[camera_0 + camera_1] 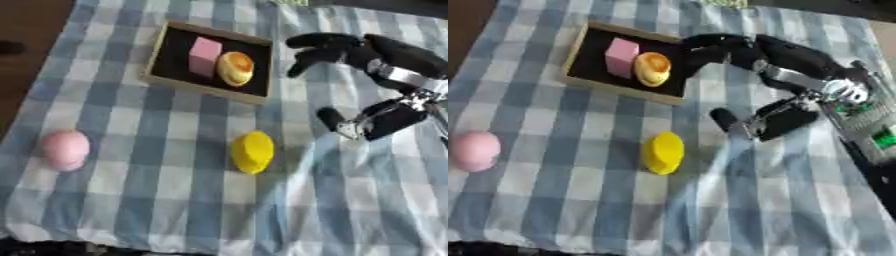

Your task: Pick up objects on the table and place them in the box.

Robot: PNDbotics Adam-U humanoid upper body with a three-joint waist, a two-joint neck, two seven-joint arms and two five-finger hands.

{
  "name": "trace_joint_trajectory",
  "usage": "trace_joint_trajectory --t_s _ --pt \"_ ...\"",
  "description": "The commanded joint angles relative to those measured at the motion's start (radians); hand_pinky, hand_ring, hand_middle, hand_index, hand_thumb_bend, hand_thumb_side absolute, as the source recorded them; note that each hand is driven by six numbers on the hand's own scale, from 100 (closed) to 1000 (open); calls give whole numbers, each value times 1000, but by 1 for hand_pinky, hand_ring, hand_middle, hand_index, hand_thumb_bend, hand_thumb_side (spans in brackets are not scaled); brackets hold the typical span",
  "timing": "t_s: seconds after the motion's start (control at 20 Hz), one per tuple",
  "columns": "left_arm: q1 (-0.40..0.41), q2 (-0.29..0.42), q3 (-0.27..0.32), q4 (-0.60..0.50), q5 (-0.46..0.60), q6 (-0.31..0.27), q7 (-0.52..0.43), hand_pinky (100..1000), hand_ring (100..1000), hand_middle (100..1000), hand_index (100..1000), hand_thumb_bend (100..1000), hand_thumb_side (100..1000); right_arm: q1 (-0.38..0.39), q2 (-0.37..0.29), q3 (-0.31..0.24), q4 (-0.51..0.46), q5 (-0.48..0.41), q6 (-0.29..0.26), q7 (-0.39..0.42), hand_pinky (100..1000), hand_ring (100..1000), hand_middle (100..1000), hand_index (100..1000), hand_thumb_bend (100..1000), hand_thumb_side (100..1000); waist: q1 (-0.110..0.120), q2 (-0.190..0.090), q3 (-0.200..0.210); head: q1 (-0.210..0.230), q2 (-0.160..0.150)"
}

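A shallow wooden box [203,88] with a black floor lies at the back centre. Inside it a pink block [205,55] stands next to a round orange thing [235,68]. On the cloth in front of the box lies a yellow lemon-shaped thing [252,151], and a pink egg-shaped thing [66,148] lies far to the left. My right hand [398,57] hovers just right of the box, open, fingers [319,45] stretched toward the box rim and thumb [337,120] hanging lower, above and right of the yellow thing. It holds nothing. No view shows my left hand.
A blue-and-white checked cloth [157,200] covers the table; bare brown table [26,25] shows at the upper left with a small dark thing [10,47] on it. The cloth's front edge runs along the bottom. My right forearm [868,125] fills the right side.
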Motion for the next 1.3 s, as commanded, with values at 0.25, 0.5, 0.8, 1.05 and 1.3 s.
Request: trace_joint_trajectory --t_s 0.25,0.5,0.8,1.05,1.3 --pt "-1 20 6 -20 0 3 -4 799 969 830 843 100 573 -19 22 46 -10 87 -283 334 1000 1000 923 1000 100 215 14 -21 2 -3 4" --pt "3 20 6 -20 0 7 -7 800 971 831 843 100 571 -37 44 68 18 127 -283 360 1000 1000 888 1000 100 222 13 -21 5 -4 4" --pt "6 19 5 -20 2 11 -13 800 972 832 843 100 570 -49 55 94 36 180 -283 361 1000 1000 913 1000 100 232 11 -20 7 -1 4" --pt "7 19 5 -20 2 15 -16 800 969 833 843 100 570 -50 62 128 52 224 -283 361 1000 1000 918 1000 100 232 10 -20 8 1 4" --pt "9 18 5 -20 2 18 -18 801 970 834 843 100 569 -53 63 150 50 228 -283 361 1000 1000 910 1000 100 226 10 -20 7 4 4"
